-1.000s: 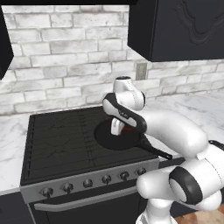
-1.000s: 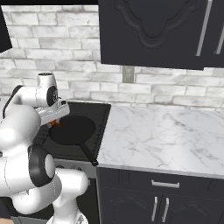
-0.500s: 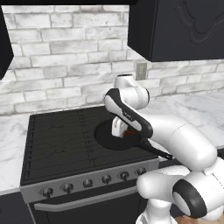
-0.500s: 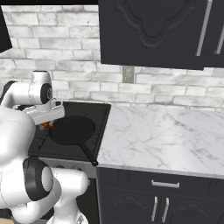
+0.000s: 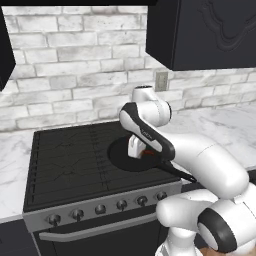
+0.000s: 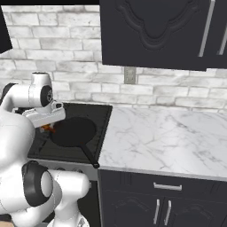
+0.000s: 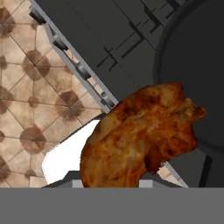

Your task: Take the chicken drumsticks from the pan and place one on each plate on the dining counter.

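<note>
The jaws are clamped on a chicken drumstick point(image 7: 140, 135), lifted above the stove's front edge, its long axis slanting from lower left to upper right in the hand view; behind it sits the black pan point(image 6: 73, 131) on the stove point(image 5: 65, 160)

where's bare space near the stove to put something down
The marble worktop right of the stove is bare from the stove edge to the brick wall. The stove's left burners are bare too. It is crowded at the pan, where the claw holds a drumstick, pan handle jutting forward.
</note>
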Available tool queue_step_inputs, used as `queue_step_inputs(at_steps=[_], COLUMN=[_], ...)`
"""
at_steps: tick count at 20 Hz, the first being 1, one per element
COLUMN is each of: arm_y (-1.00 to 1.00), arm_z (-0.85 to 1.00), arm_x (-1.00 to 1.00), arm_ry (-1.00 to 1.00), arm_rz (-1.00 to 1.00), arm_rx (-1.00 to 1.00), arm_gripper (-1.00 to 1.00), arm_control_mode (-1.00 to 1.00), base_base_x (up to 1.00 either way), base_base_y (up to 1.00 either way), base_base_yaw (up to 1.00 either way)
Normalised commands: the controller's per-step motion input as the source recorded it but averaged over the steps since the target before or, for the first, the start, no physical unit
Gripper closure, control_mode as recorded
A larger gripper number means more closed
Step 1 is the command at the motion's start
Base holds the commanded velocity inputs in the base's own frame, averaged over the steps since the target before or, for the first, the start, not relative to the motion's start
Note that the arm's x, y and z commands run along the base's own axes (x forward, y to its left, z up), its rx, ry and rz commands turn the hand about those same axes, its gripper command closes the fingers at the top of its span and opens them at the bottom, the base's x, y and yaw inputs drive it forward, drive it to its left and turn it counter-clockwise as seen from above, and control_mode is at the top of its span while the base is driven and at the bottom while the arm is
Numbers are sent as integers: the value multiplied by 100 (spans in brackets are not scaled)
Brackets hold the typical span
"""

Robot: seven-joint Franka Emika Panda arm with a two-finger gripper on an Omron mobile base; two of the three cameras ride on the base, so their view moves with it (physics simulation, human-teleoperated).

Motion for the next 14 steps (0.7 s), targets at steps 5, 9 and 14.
queue_step_inputs(at_steps=[5,9,14], arm_y=[0,0,0], arm_z=[0,0,0], arm_x=[0,0,0], arm_ry=[0,0,0], arm_rz=[0,0,0], arm_rx=[0,0,0], arm_gripper=[100,100,100], arm_control_mode=[100,100,100], base_base_x=[-61,-92,-52], base_base_y=[2,15,47], base_base_yaw=[1,21,80])
